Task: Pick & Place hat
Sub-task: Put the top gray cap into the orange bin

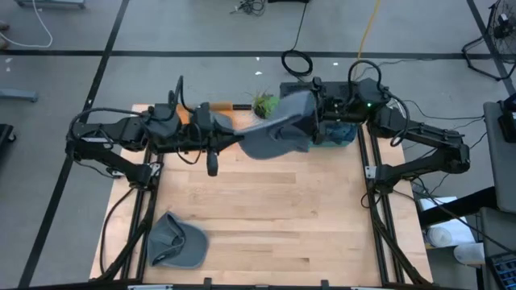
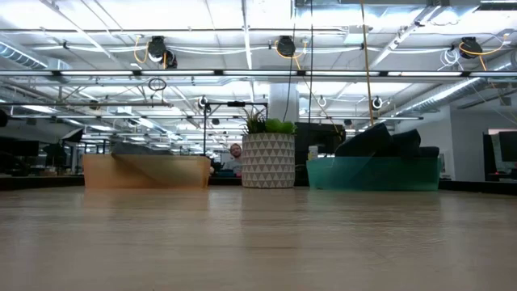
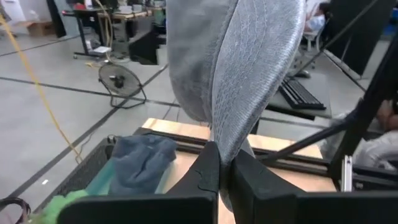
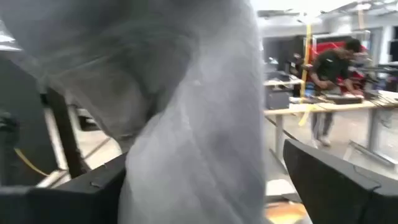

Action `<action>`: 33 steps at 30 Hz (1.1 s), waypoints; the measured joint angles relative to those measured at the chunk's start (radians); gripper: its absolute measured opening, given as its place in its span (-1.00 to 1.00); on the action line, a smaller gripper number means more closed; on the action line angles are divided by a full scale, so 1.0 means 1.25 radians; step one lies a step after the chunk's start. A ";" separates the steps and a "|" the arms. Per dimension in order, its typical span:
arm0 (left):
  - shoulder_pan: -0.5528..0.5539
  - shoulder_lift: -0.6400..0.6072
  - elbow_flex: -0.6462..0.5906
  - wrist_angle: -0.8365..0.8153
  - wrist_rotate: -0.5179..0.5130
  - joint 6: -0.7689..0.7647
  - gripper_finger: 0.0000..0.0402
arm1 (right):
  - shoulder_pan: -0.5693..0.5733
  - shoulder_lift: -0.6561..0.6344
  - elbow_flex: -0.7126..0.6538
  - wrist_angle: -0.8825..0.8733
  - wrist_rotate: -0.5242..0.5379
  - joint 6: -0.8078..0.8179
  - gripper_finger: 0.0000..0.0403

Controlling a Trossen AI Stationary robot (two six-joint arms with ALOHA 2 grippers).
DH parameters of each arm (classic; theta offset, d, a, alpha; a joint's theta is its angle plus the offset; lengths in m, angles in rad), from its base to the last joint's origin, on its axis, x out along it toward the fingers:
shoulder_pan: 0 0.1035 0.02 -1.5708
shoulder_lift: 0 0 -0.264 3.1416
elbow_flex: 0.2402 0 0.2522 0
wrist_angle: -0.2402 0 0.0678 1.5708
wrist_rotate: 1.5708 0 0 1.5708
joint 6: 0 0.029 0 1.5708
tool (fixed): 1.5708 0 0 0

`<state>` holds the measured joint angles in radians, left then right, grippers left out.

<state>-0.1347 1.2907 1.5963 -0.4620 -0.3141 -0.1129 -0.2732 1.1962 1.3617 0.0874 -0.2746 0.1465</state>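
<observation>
A grey hat (image 1: 274,133) hangs in the air over the table's far side, between my two arms. My left gripper (image 1: 239,138) reaches in from the left and is shut on it. My right gripper (image 1: 313,113) comes from the right with its fingers wide apart. In the right wrist view the hat's cloth (image 4: 186,93) fills the gap between them. A second grey hat (image 1: 177,242) lies flat on the table's near left corner. The low view shows neither gripper. My left gripper pinches the hat's brim at its edge (image 3: 225,148) between its two fingers, which reach about level from the table's left. The hat stands up beyond the fingertips, clear of the table. My right gripper's fingers (image 4: 336,180) flank the hat's cloth; I cannot tell whether they touch it.
A teal bin (image 1: 337,135) with blue cloth inside stands at the far right, just below the held hat. A potted plant (image 1: 264,103) and an orange plastic bin stand along the far edge. The table's middle (image 1: 266,201) is bare wood.
</observation>
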 joint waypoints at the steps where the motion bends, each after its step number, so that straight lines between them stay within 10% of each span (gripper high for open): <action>1: -0.003 0.001 0.000 0.002 0.000 0.005 -0.95 | 0.003 0.002 0.000 -0.001 0.014 -0.003 0.66; 22: -0.001 0.002 0.000 0.019 -0.102 -0.031 -0.95 | 0.037 -0.031 0.000 0.012 0.102 -0.127 0.66; 33: 0.000 -0.007 0.000 0.187 -0.183 0.100 -0.95 | 0.036 -0.102 0.000 0.006 0.285 -0.089 0.66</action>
<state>-0.1352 1.2819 1.5959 -0.2281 -0.5434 0.0119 -0.2279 1.0686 1.3613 0.0944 0.0816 0.0347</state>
